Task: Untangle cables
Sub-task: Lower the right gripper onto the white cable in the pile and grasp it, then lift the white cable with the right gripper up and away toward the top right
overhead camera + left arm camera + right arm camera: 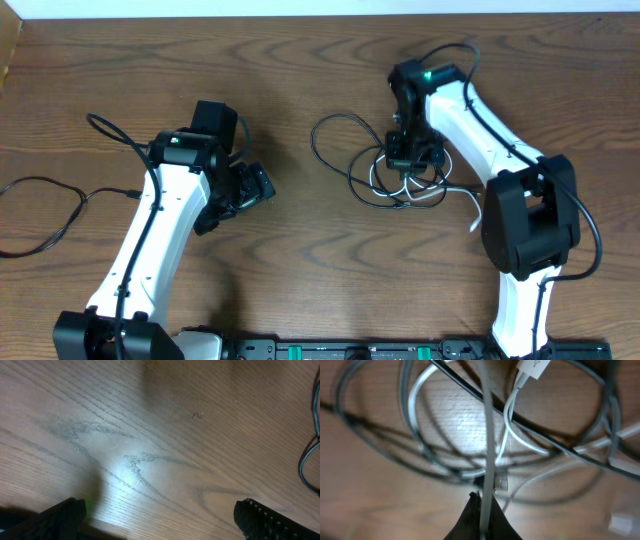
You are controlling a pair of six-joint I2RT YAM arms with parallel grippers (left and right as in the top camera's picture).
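Observation:
A tangle of black, grey and white cables (400, 180) lies on the wooden table right of centre. My right gripper (405, 163) hangs over the knot. In the right wrist view the right gripper (483, 501) is shut on a pale grey cable (488, 435) that runs straight up from its tips. A black cable (545, 430) crosses under it, and a white USB plug (535, 367) sits at the top. My left gripper (252, 190) stands apart to the left of the tangle. It is open (160, 516) over bare wood, with a dark cable loop (309, 460) at the far right edge.
A separate black cable (45, 215) trails over the table's left side, behind the left arm. A wide black loop (335, 140) reaches out from the tangle toward the left gripper. A white cable end (468, 205) lies by the right arm's middle joint.

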